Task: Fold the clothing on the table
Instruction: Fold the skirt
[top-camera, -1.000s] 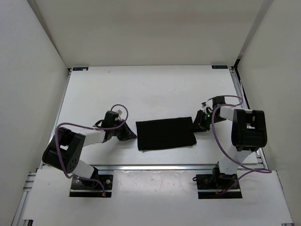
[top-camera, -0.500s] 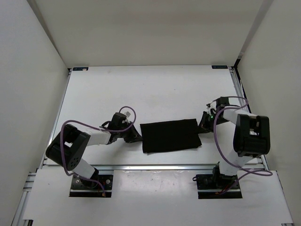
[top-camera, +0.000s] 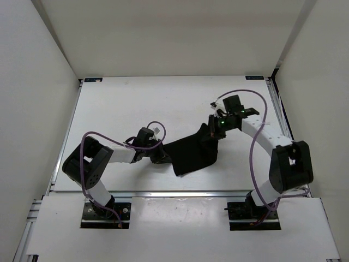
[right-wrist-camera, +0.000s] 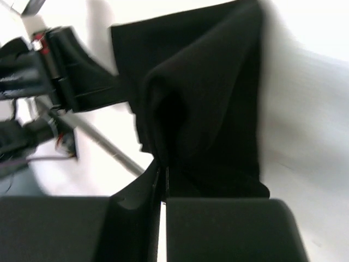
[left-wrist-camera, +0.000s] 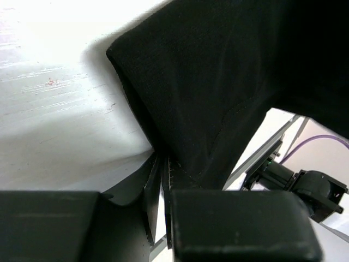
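Note:
The clothing (top-camera: 192,154) is a plain black cloth, bunched and partly raised off the white table (top-camera: 136,103). My right gripper (top-camera: 210,133) is shut on its right edge and holds that side up, so the fabric (right-wrist-camera: 218,109) drapes away from the right gripper (right-wrist-camera: 163,176). At the cloth's left corner my left gripper (top-camera: 163,158) is low on the table. In the left wrist view the hem of the clothing (left-wrist-camera: 218,82) runs into the narrow gap of the left gripper (left-wrist-camera: 162,166), which is shut on it.
White walls enclose the table on three sides. Metal rails run along the near edge (top-camera: 191,192) and the right edge (top-camera: 275,103). Black marks sit at the far corners (top-camera: 92,79). Purple cables loop from both arms.
My right gripper shut on the cloth's right edge and lifted it up and to the left. The left gripper slid right with the left edge. The cloth was flat and is now bunched.

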`<action>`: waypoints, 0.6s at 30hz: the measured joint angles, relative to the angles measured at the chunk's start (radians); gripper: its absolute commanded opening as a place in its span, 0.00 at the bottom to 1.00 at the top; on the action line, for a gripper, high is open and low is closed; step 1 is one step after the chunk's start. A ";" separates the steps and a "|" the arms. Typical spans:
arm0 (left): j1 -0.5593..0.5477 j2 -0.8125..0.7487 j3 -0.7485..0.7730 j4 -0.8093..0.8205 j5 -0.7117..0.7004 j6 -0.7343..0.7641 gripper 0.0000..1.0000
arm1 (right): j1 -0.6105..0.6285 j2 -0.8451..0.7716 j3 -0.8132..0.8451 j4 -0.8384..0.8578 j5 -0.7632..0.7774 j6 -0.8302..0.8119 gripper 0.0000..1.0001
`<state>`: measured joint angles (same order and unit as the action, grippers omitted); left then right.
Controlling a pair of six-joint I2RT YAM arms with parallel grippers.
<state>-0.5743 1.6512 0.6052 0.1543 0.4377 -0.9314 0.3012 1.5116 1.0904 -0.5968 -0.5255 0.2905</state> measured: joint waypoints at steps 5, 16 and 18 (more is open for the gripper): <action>0.001 0.011 0.012 -0.002 0.007 -0.002 0.20 | 0.126 0.157 0.071 0.027 -0.078 0.033 0.00; 0.038 0.011 0.013 -0.004 0.008 -0.010 0.20 | 0.295 0.364 0.223 0.020 -0.187 0.023 0.00; 0.044 0.011 0.013 -0.005 0.008 -0.010 0.21 | 0.301 0.391 0.235 0.020 -0.194 0.020 0.00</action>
<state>-0.5304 1.6627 0.6182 0.1493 0.4461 -0.9417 0.6025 1.9022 1.3258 -0.5770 -0.7193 0.3103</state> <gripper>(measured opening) 0.198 0.014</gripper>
